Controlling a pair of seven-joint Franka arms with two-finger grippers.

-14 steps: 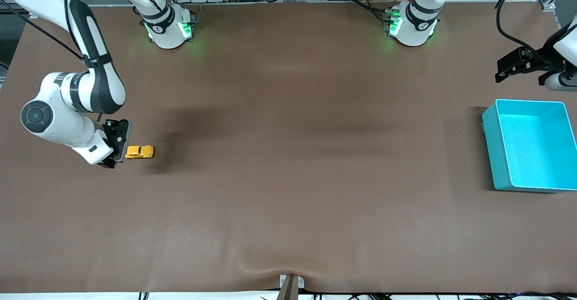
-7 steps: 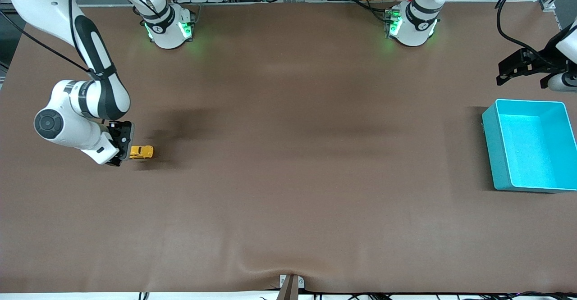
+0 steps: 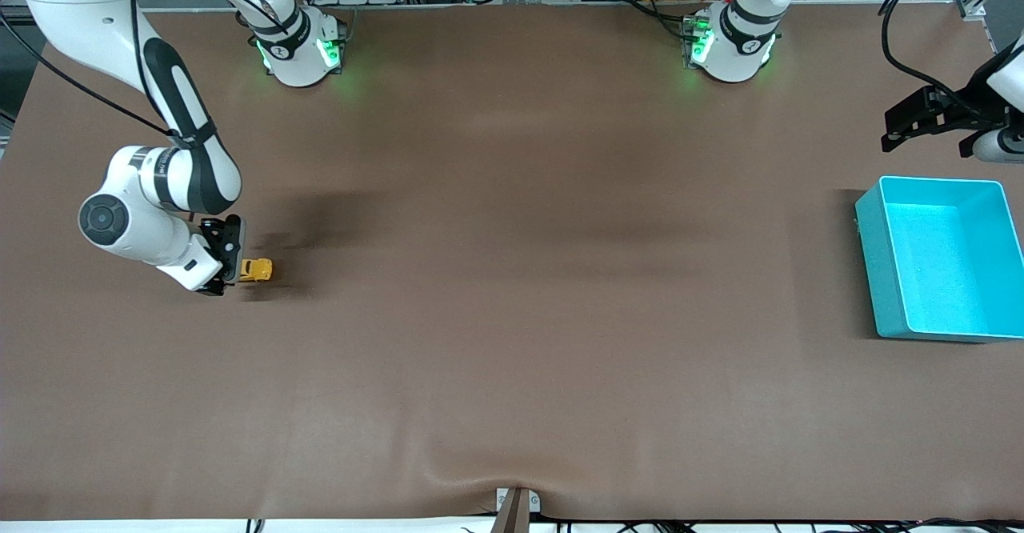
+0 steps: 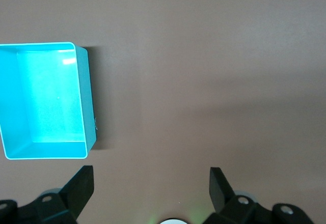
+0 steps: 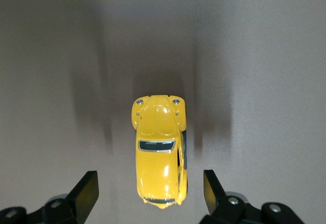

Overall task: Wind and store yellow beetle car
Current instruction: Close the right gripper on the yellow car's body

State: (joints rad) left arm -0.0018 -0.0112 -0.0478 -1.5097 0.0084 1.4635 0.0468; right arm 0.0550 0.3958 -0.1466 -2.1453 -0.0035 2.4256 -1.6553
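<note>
right wrist view: right gripper [image 5: 147, 193] spread wide astride the yellow beetle car [image 5: 159, 150], ungrasped on the table near the right arm's edge. left gripper [image 4: 150, 186] waits, wide. winding, storing outstanding.

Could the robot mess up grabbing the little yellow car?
Maybe. The right gripper is open, its fingers either side of the yellow beetle car, which stands on wheels, so a nudge might roll it away. The teal bin sits at the left arm's end of the table, a long carry; the left gripper waits near it.
</note>
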